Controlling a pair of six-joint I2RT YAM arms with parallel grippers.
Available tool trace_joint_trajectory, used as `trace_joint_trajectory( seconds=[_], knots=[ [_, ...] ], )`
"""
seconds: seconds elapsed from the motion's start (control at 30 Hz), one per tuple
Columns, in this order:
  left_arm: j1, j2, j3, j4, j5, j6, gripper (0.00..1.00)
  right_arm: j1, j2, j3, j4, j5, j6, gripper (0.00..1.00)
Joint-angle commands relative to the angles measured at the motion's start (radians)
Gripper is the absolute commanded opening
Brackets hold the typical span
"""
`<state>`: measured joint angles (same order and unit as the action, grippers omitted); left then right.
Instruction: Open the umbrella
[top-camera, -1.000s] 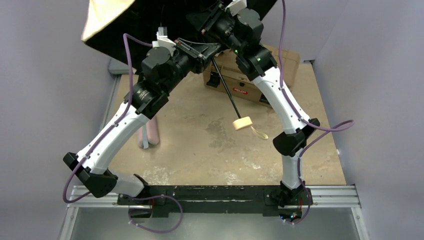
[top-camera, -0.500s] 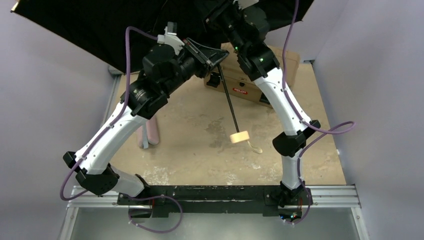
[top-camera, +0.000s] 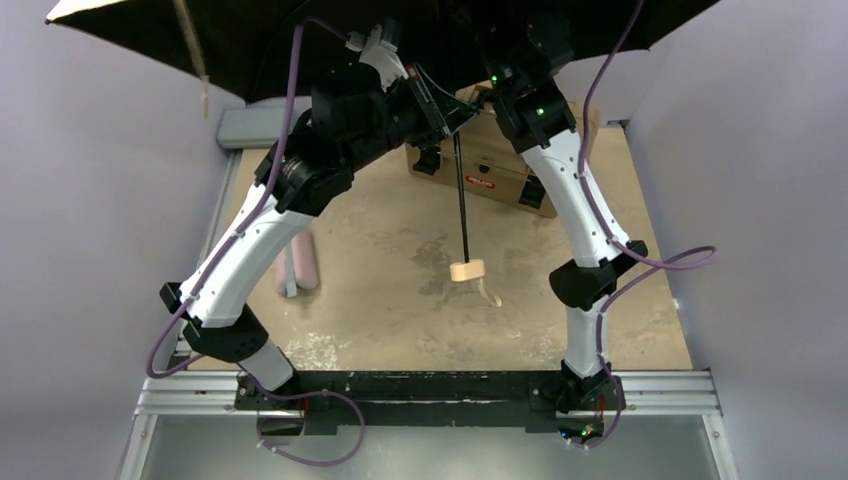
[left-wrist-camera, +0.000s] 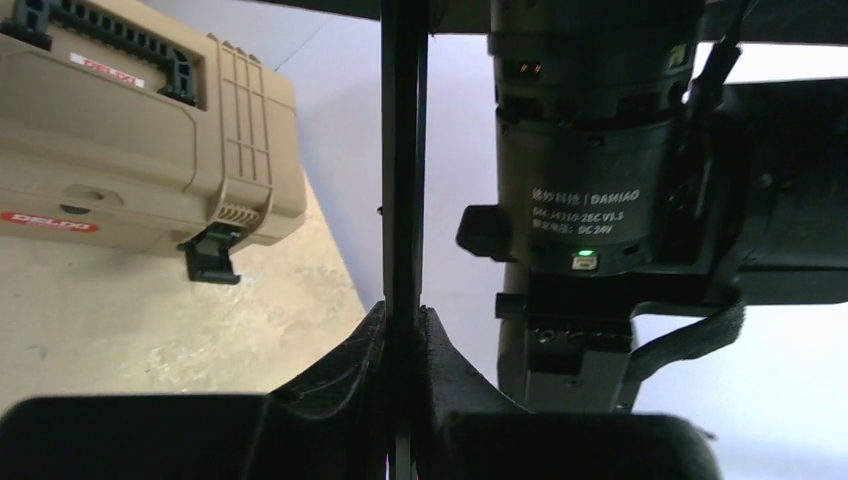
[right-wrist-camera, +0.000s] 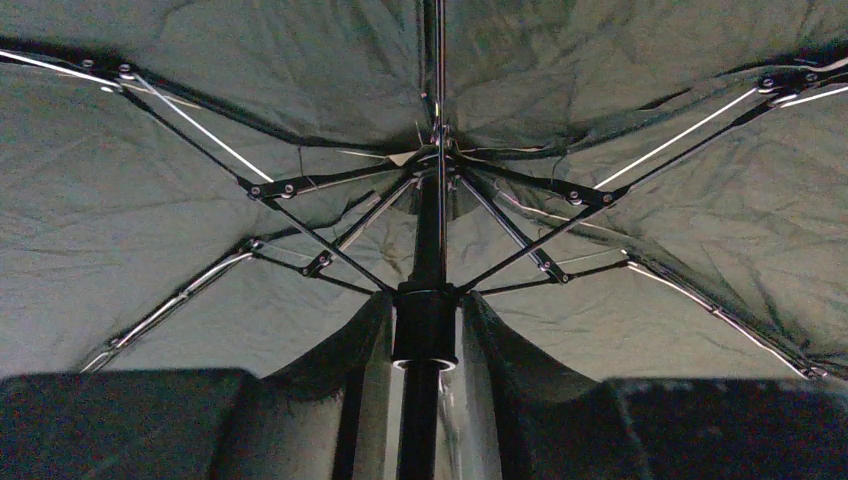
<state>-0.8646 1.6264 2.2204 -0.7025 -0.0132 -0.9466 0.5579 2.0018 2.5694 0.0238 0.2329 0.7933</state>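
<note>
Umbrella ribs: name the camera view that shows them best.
Right wrist: the ribs spread out plainly under the canopy. Top external shows the dark canopy but no clear ribs; left wrist shows only the shaft.

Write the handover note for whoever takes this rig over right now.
Grippers: left gripper is shut on the umbrella at its shaft. The right gripper is closed around the runner, higher up the shaft under the canopy.
Things: umbrella held up over the table; the cream handle hangs at the shaft's lower end, clear of both grippers.
Done: canopy spread, ribs stretched out.
Left: I cannot tell whether the runner has latched; probably check that before letting go.
</note>
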Motion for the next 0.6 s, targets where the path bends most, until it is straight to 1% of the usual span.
trace_joint_trajectory(
  seconds=[0.0,0.1,0.17,0.37,0.57],
  knots=[
    [-0.224,-0.016,-0.085,-0.626,0.471,0.136,0.0,-0.15,0.039,0.023,0.244,0.312,-0.005,0.0],
    [-0.268,-0.001,-0.139,-0.689,0.416,0.2,0.0,-0.178,0.038,0.052,0.265,0.321,0.025,0.0],
    [-0.296,-0.004,-0.203,-0.687,0.398,0.227,0.0,-0.193,0.04,0.073,0.284,0.325,0.042,0.0],
    [-0.327,-0.039,-0.422,-0.607,0.43,0.254,0.0,-0.231,0.038,0.096,0.371,0.314,0.075,0.0],
    [-0.344,-0.043,-0.537,-0.595,0.455,0.27,0.0,-0.269,0.072,0.136,0.382,0.308,0.14,0.0]
  ],
)
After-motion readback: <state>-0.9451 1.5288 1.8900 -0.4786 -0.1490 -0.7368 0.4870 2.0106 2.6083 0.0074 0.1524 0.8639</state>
